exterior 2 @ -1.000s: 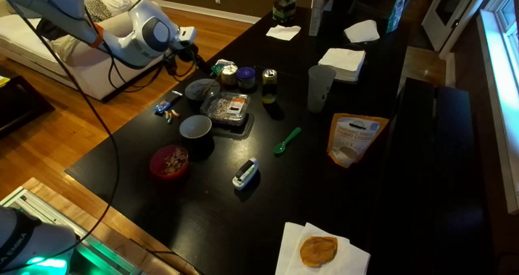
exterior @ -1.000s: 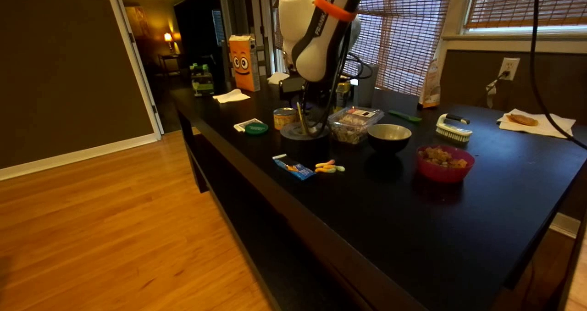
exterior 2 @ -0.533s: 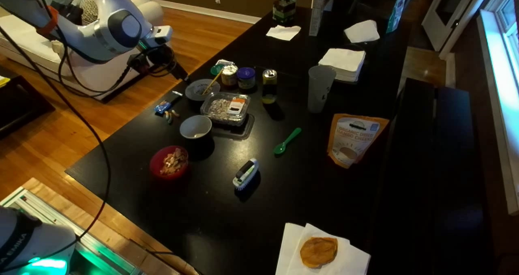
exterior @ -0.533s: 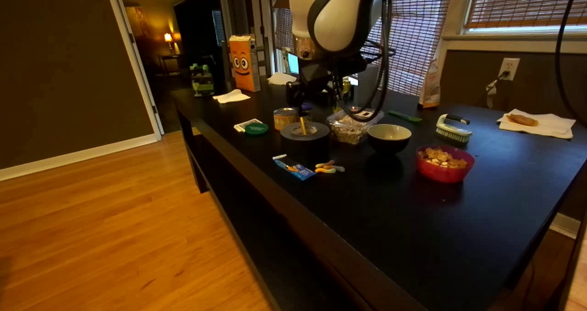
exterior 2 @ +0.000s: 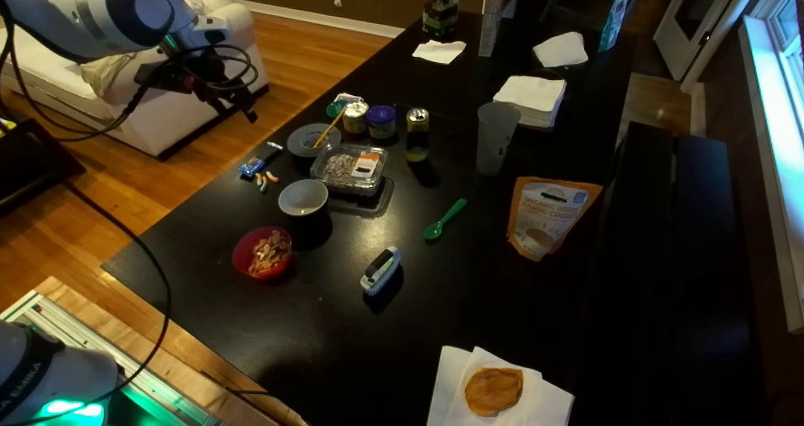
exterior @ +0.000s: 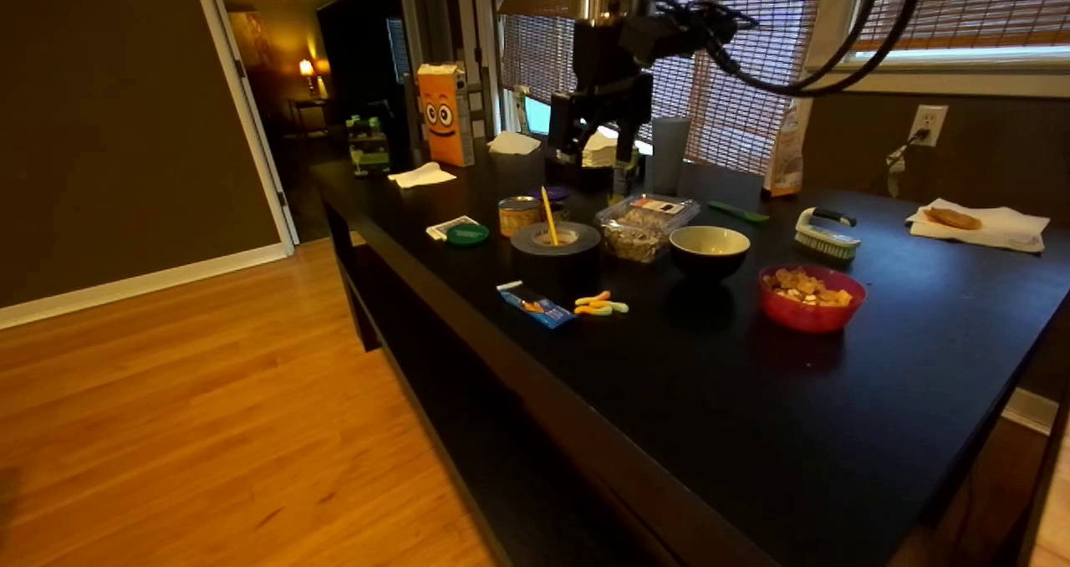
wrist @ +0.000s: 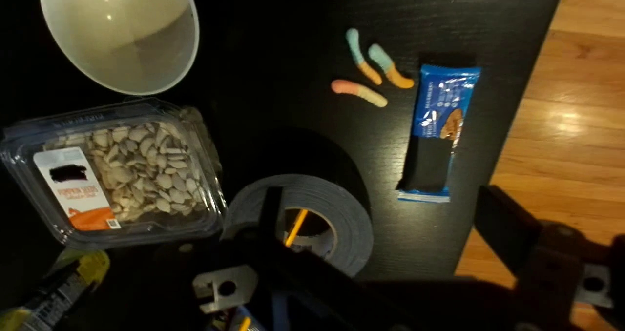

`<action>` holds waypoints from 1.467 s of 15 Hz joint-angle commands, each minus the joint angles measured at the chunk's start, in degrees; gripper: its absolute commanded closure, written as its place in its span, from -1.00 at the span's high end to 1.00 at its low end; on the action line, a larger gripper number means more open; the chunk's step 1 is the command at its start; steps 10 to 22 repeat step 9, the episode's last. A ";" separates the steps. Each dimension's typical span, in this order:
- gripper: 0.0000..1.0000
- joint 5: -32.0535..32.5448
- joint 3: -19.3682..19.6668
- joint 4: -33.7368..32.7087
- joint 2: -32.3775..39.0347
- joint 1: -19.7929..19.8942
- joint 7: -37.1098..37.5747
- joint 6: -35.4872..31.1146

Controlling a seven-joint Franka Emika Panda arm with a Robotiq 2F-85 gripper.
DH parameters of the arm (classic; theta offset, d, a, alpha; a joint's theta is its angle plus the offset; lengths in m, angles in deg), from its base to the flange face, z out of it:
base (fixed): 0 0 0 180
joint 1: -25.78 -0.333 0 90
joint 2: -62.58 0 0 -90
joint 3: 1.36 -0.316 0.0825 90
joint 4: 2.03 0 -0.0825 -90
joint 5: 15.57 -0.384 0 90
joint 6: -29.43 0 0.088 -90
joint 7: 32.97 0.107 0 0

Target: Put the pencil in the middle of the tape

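Wrist view: gripper (wrist: 377, 192) spread wide, tape (wrist: 355, 228) holding the pencil (wrist: 296, 227)

In an exterior view the dark table (exterior 2: 471, 313) fills the middle of the frame, and the arm (exterior 2: 69, 17) sits farther into the upper left than half a second ago. The gripper goes with it: in both exterior views it hangs clear of the tape, and the wrist view shows its fingers (wrist: 505, 223) far apart, gripping nothing. The tape, at lower centre of the wrist view, lies flat and shows no visible shift in either exterior view. The pencil has its lower end in the tape's hollow and tilts out over the rim. Near the centre of an exterior view its top, covered by the gripper half a second ago, now shows. Its lean looks the same, so it seems to stand unaided. For the task, this reads as the release done and the pencil placed; probably only the arm's retreat is left.
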 commanded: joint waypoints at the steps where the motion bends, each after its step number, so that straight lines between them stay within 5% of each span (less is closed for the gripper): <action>1: 1.00 -4.00 -9.04 5.84 -9.96 7.49 -10.56 1.50; 6: 1.00 -6.03 -13.71 9.12 -17.46 11.97 -2.84 -7.46; 7: 1.00 -4.26 -14.45 6.25 -13.63 12.62 -4.93 -4.88; 22: 1.00 -5.42 -15.05 7.05 -15.78 13.41 -4.35 -5.88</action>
